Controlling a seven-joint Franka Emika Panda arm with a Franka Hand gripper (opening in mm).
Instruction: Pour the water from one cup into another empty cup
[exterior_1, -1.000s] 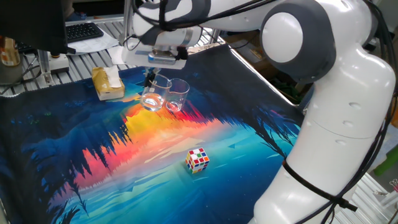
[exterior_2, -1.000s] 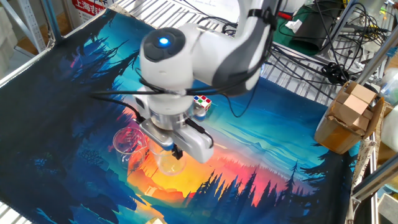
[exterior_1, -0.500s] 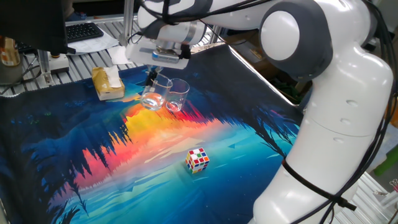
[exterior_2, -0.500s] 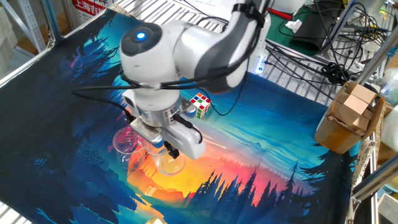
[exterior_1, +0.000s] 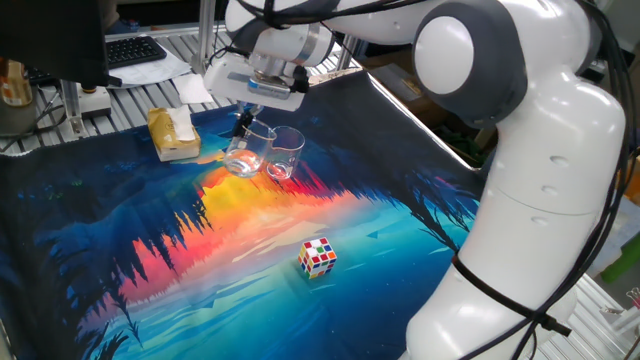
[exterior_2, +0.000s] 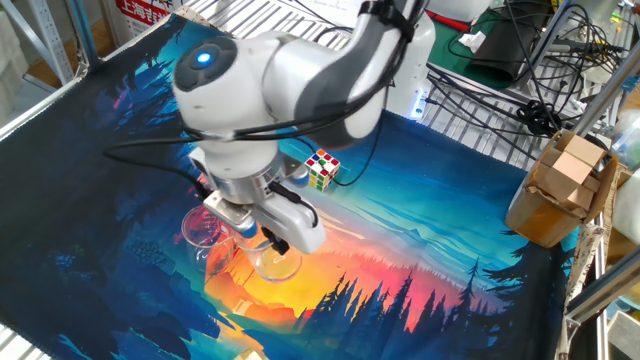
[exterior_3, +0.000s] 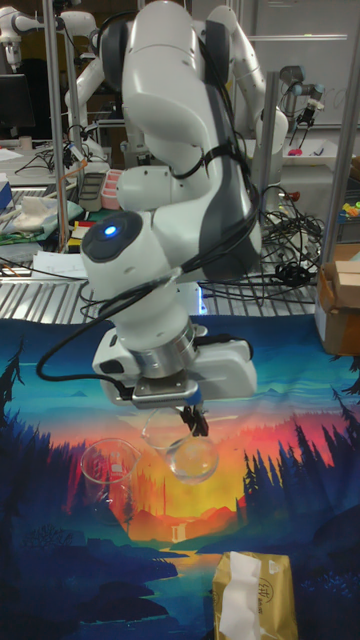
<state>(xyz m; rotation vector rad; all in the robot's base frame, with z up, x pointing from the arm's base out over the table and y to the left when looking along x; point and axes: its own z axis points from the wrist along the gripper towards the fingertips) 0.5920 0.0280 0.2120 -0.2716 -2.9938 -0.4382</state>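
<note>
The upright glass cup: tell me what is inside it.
Through the clear wall of the upright glass cup only the printed table mat shows. No liquid is discernible; a thin layer of clear water could not be ruled out.

Tilted cup (exterior_3: 185, 452) beside upright cup (exterior_3: 108, 466) at its 3 o'clock; tissue box (exterior_3: 253, 596) at 5; cube (exterior_1: 318, 256) well apart.

Two clear glass cups are close together: one tilted cup (exterior_1: 243, 156) held in the gripper above the bench and one upright cup (exterior_1: 285, 153) standing on the mat. There is one multicoloured puzzle cube (exterior_1: 318, 256), one tan tissue pack (exterior_1: 173, 134), one printed forest-sunset mat (exterior_1: 260, 260) covering the bench, and one white robot arm (exterior_1: 520, 170).
</note>
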